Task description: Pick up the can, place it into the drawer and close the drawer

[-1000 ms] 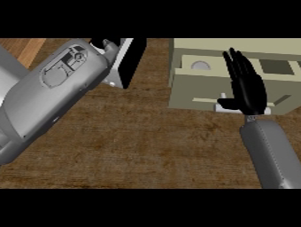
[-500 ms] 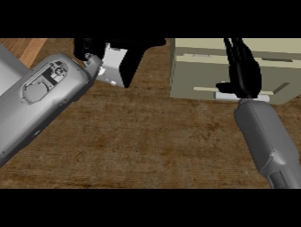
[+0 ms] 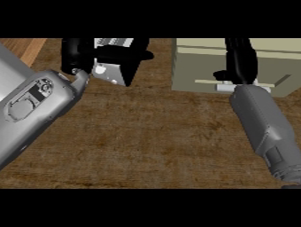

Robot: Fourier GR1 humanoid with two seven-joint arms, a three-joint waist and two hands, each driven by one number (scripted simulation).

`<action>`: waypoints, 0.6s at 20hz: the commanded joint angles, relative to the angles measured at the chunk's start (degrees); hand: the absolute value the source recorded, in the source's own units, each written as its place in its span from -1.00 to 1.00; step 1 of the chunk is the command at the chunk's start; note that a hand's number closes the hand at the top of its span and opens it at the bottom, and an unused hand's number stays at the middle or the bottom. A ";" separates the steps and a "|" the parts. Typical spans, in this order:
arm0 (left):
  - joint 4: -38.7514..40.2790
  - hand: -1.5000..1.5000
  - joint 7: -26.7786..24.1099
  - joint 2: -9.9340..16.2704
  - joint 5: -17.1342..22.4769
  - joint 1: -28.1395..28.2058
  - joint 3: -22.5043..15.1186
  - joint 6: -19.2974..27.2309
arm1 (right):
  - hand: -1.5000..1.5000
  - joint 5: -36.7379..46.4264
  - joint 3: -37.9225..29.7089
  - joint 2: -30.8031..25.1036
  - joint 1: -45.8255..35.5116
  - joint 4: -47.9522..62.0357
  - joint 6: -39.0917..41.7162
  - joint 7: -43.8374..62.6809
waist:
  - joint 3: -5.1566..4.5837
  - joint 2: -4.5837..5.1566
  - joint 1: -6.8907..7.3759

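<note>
1. The drawer (image 3: 199,66) is a pale tan box at the top right of the brown counter, and its front looks pushed in
2. The can cannot be seen

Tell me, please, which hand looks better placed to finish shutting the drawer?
The right hand, probably: it rests against the drawer front. The left hand is raised off to the left, away from it.

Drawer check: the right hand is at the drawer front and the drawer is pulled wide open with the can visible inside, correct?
Not quite. The right hand is at the drawer front, but the head view shows the drawer pushed in, its front about flush with the cabinet, and no can visible inside.
</note>
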 commanded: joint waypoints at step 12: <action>-6.84 -1.00 -3.40 2.57 -0.95 9.60 1.98 -2.77 | -1.00 -1.61 -3.74 -0.68 -13.10 11.04 2.16 -2.38 | 0.11 1.64 1.93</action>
